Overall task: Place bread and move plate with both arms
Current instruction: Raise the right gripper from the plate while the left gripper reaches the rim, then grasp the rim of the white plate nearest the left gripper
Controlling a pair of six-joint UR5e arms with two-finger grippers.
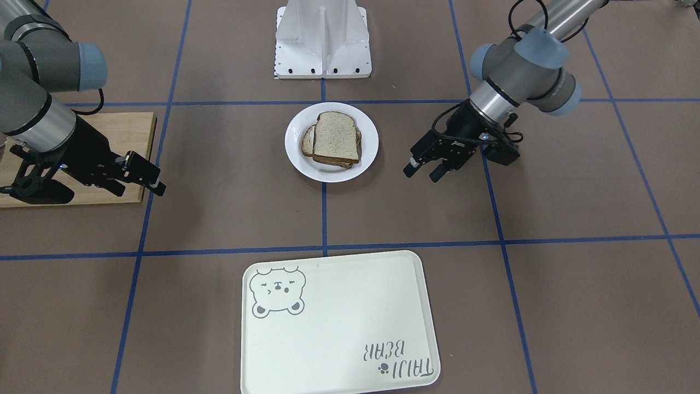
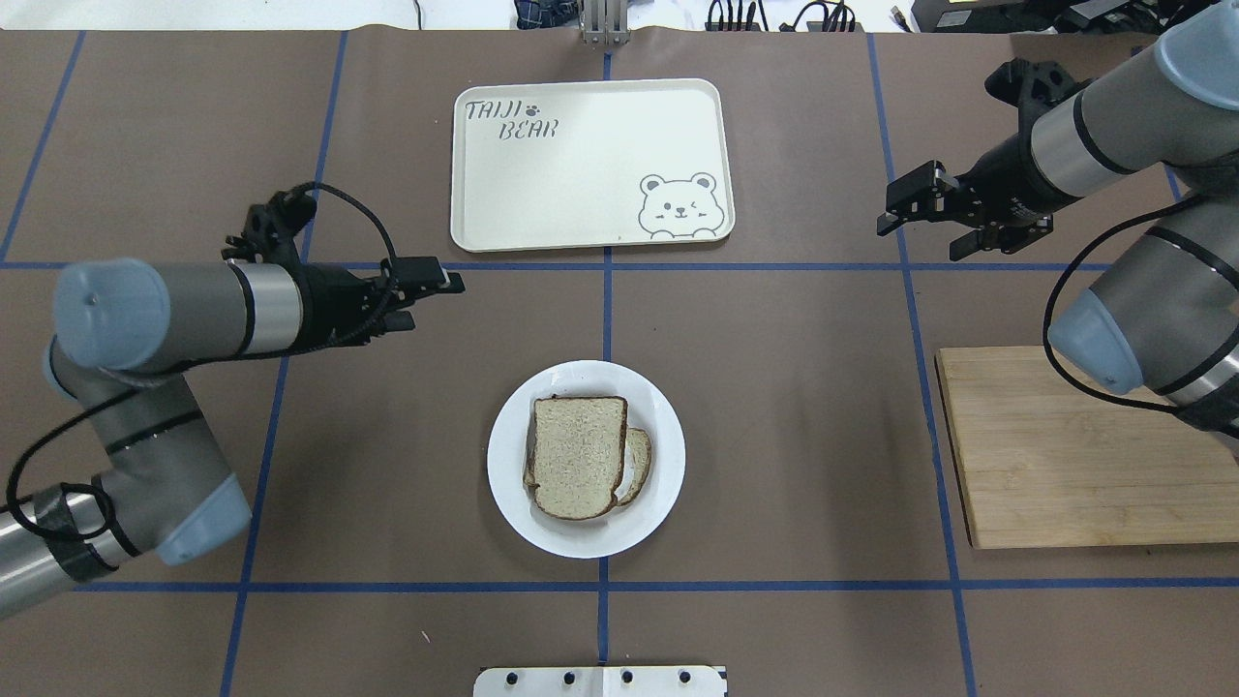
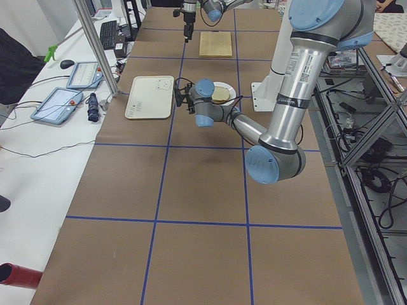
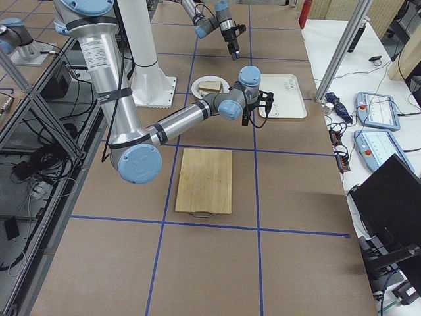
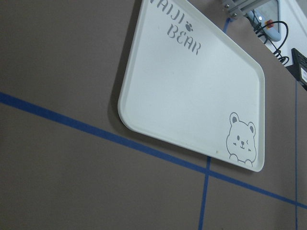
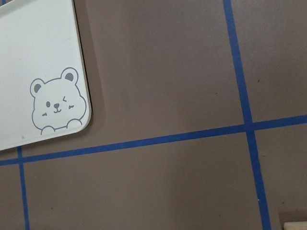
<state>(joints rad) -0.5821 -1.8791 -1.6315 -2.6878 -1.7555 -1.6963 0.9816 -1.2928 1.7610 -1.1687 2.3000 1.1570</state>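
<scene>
Where the bread (image 2: 576,453) sits: on the plate (image 2: 586,537), lying over a second slice (image 2: 639,463) that pokes out one side. I only get that clearly from the overhead and front cams.
plate: mid-table on the blue centre tape, between the base block (image 1: 322,49) and the bear tray (image 2: 581,155), touching neither.
left gripper (image 1: 421,174): fingers apart with nothing in them, off to the plate's side and well clear of it.
right gripper (image 2: 918,242): also spread and empty, between the tray and the wooden board (image 2: 1065,455).
wrist cams: both give me only tray and tape. The left catches the lettering, the right the bear plus a sliver of board.
side cams: plate is tiny, but I can make out both grippers from there.
</scene>
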